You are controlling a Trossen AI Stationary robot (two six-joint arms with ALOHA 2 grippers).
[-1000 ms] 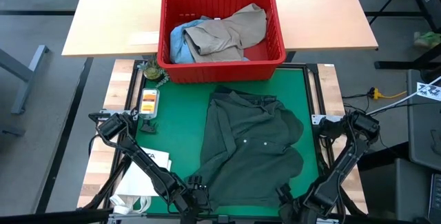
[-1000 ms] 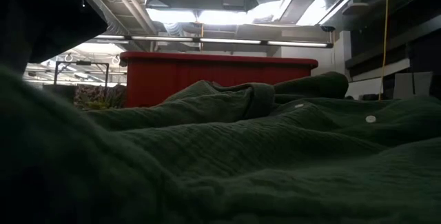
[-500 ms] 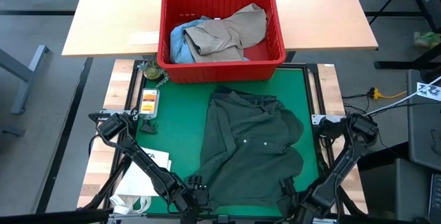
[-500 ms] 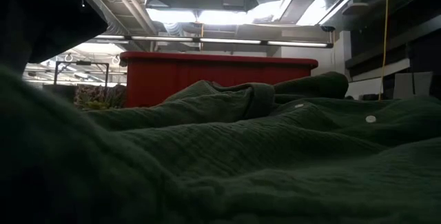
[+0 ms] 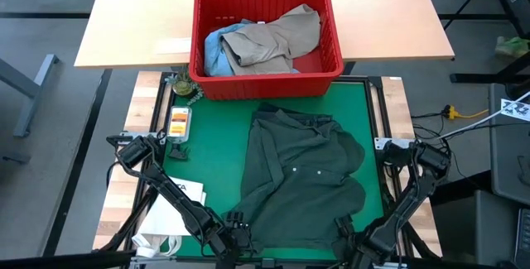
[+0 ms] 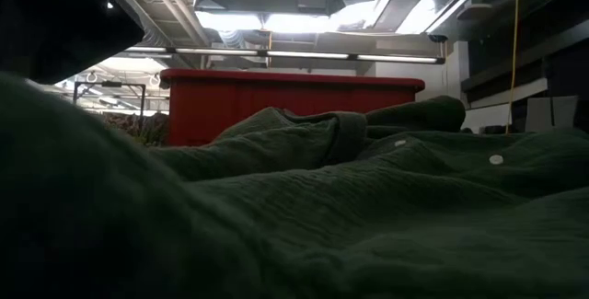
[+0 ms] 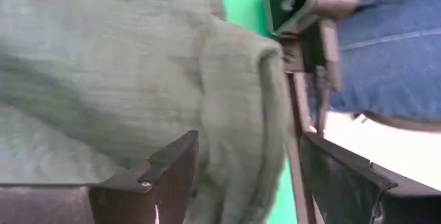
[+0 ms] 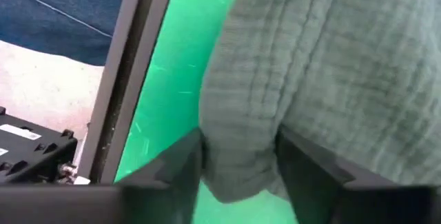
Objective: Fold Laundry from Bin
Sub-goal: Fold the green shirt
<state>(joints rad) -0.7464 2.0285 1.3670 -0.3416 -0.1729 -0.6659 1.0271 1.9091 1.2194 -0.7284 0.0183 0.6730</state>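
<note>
A green mat [image 5: 215,161] covers the near table, with a pale wooden tabletop [image 5: 132,21] behind it and, seen level across the table, a ceiling of ducts and strip lights [image 6: 304,9] beyond. At the mat's near edge the left gripper [image 5: 236,234] stands with its jaws wide apart, the hem of the dark green shirt [image 5: 302,178] bunched in the gap between its fingers [image 7: 169,172] but not pinched. The right gripper [image 5: 346,234] is at the same hem, its fingers [image 8: 176,165] set close on either side of a fold of the cloth, partly closed; whether they grip it I cannot tell. Beyond both jaws the shirt lies spread and rumpled, buttons showing. Farther still, the red bin [image 5: 267,79] holds a khaki garment [image 5: 277,37] and light blue jeans [image 5: 214,50].
</note>
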